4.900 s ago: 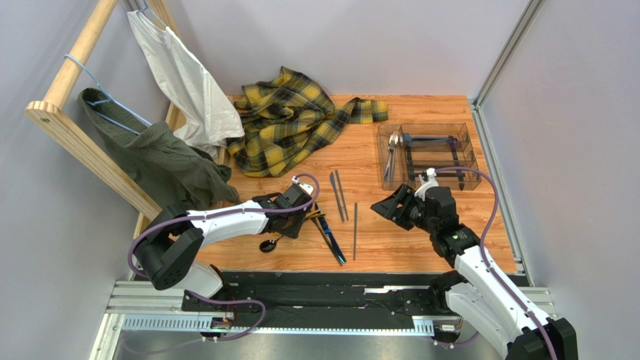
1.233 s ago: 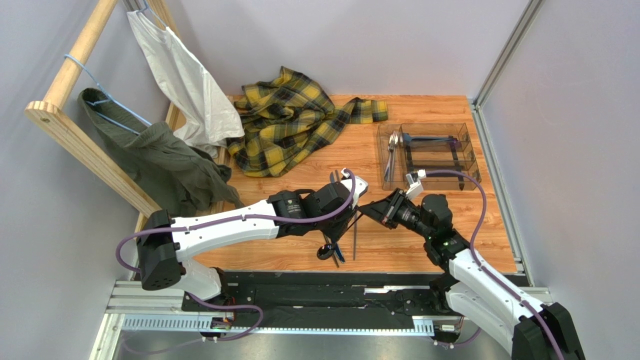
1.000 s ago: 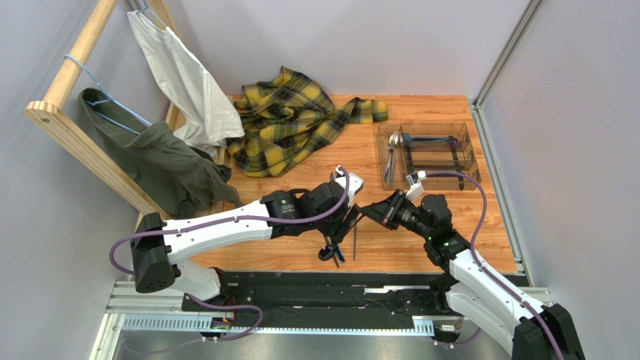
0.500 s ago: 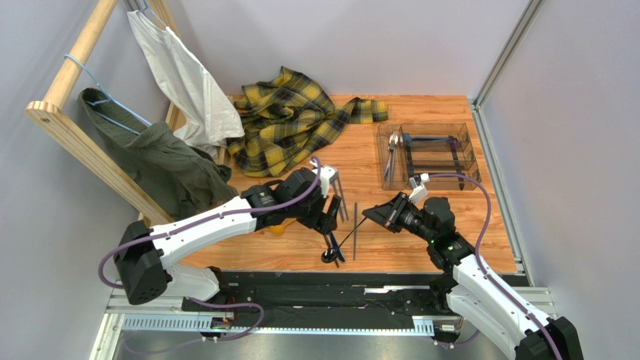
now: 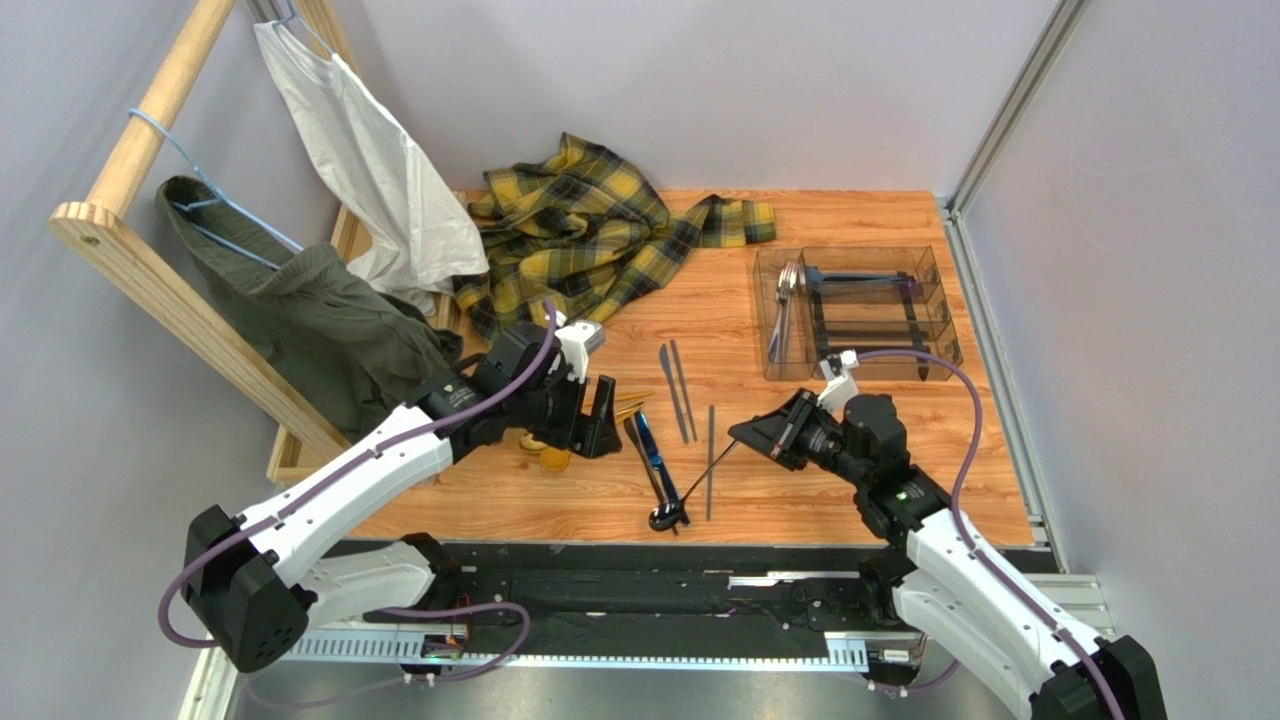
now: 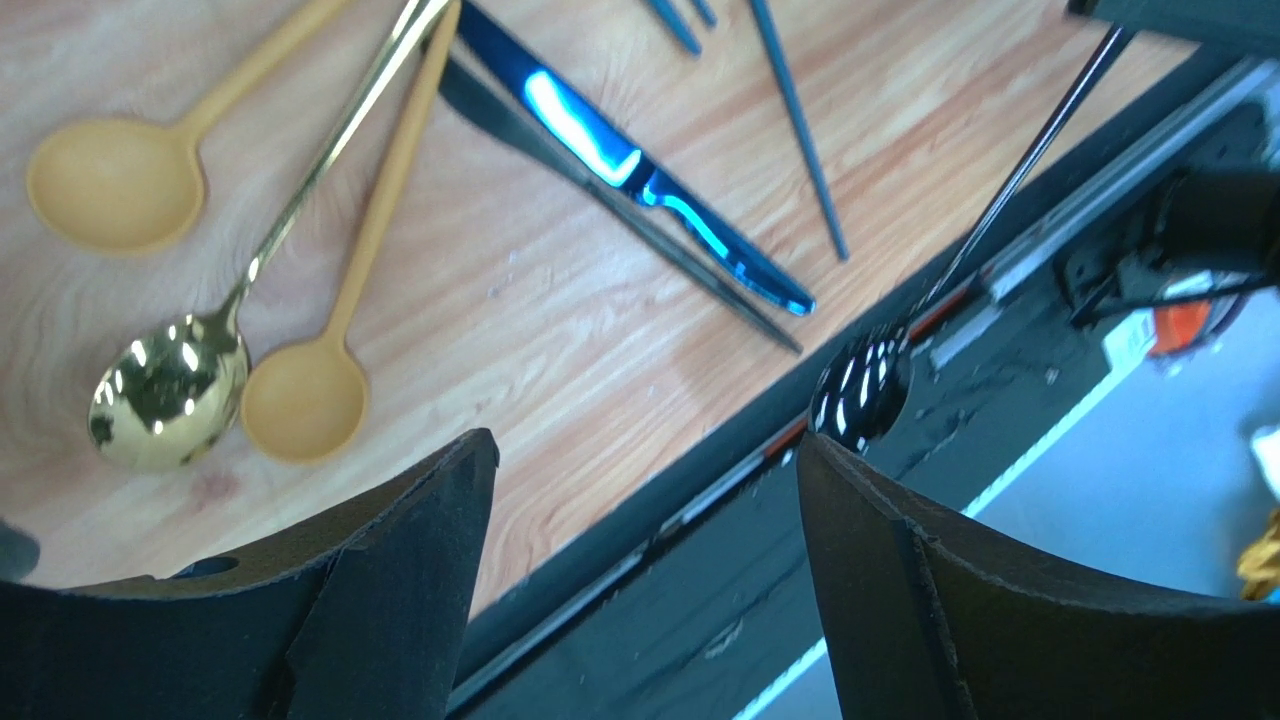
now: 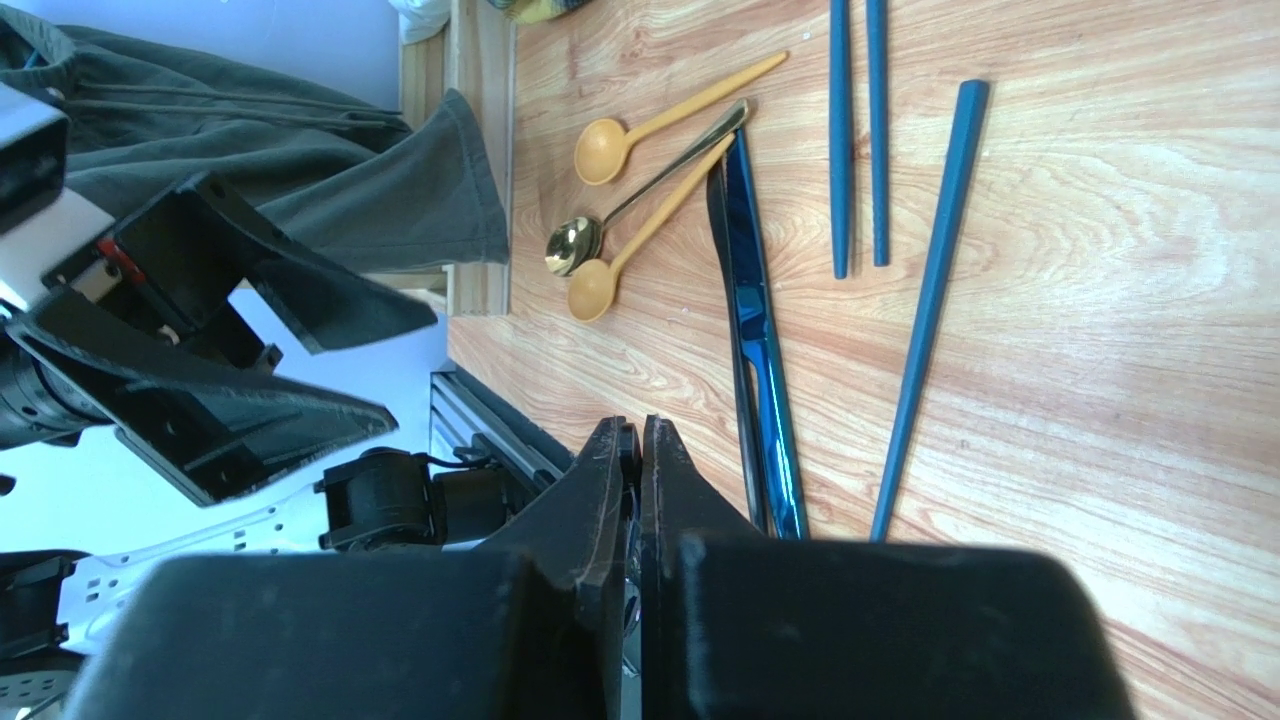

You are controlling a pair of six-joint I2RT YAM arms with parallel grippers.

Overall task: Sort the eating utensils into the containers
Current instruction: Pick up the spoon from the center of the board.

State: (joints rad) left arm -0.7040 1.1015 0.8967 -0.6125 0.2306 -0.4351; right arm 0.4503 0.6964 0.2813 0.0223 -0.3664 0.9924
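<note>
black spoon (image 5: 696, 483) now off the left fingers (image 5: 601, 420), in the right fingers (image 5: 751, 435) alone

Standing here, I can't read any lettering, number or brand mark on anything. A small orange-and-white tag (image 6: 1187, 323) sits by the black rail (image 6: 721, 600), just past the near edge of the table (image 6: 526, 345). It is too blurred to make out.

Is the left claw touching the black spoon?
Apart. In the top view, bare table lies between the open left claw and the black spoon, which the right claw holds.
</note>
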